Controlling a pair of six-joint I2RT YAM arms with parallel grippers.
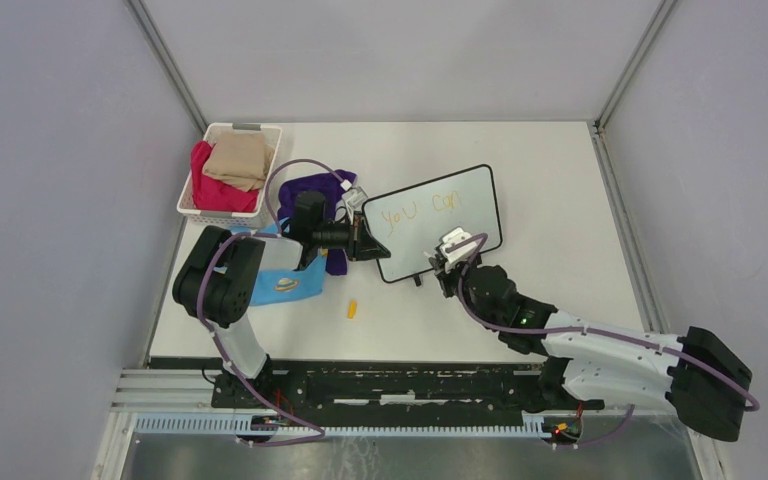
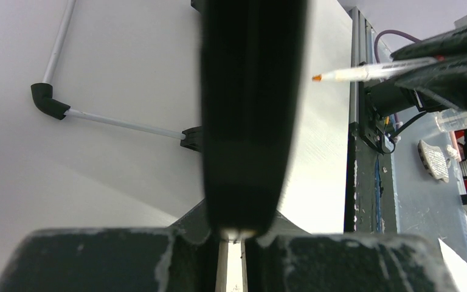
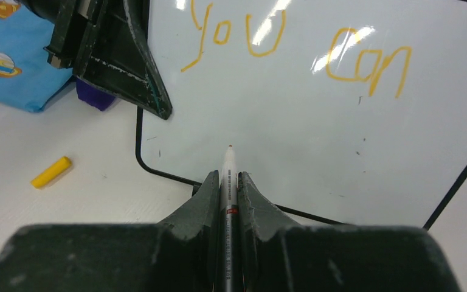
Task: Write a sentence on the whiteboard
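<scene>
Overhead view looks down; only the right wrist view closely faces the whiteboard (image 1: pixel 460 222)

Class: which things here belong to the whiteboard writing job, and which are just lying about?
Job: whiteboard; yellow lettering; marker; right gripper holding it; left gripper clamping the board.
Lying about: yellow cap; clothes basket; blue cloth; purple cloth.

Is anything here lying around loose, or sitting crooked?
A small yellow piece, perhaps a pen cap, lies loose on the table near the whiteboard. The whiteboard sits askew to the table's edges, its left edge clamped by the left gripper.
</scene>
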